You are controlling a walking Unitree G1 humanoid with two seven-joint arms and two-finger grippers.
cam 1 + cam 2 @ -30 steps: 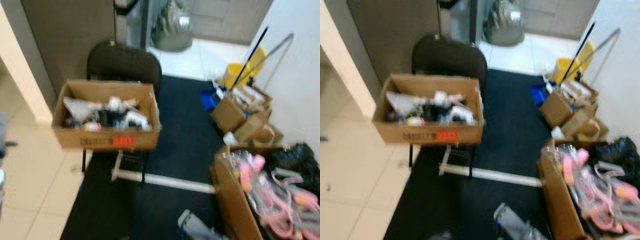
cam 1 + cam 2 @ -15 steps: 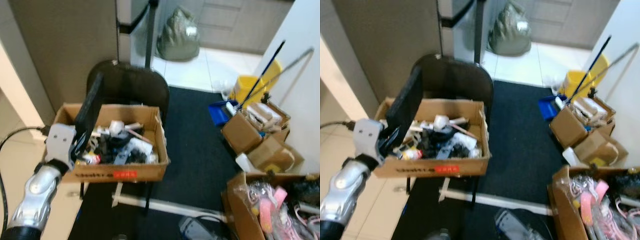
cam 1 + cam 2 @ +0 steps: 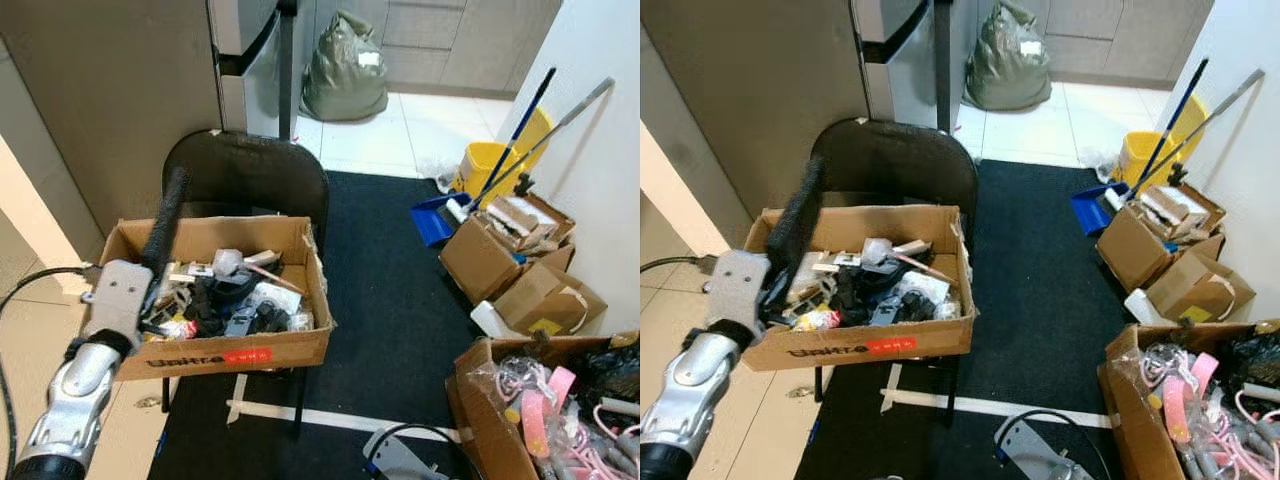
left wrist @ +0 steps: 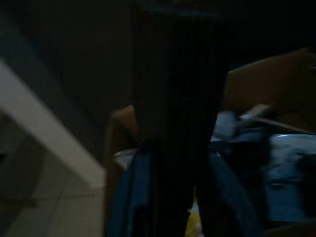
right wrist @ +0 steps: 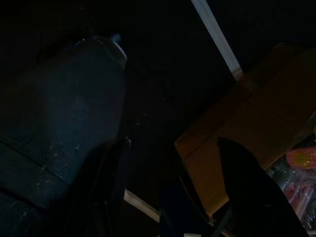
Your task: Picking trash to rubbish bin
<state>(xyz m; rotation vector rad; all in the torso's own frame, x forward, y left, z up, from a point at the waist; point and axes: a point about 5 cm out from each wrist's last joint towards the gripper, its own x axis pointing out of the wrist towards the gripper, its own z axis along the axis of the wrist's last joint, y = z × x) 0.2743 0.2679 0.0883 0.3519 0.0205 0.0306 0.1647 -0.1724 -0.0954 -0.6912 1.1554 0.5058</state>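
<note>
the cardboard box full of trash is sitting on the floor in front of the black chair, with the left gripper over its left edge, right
Not quite. The cardboard box sits on the seat of the black chair, not on the floor, as the left eye view shows. The left gripper is indeed over its left edge.

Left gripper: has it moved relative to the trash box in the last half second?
Yes. The left gripper was already over the cardboard box's left end; now it's a little lower there.

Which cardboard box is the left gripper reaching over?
The trash-filled cardboard box on the black chair; left gripper is above its left end; the others sit on the floor.
</note>
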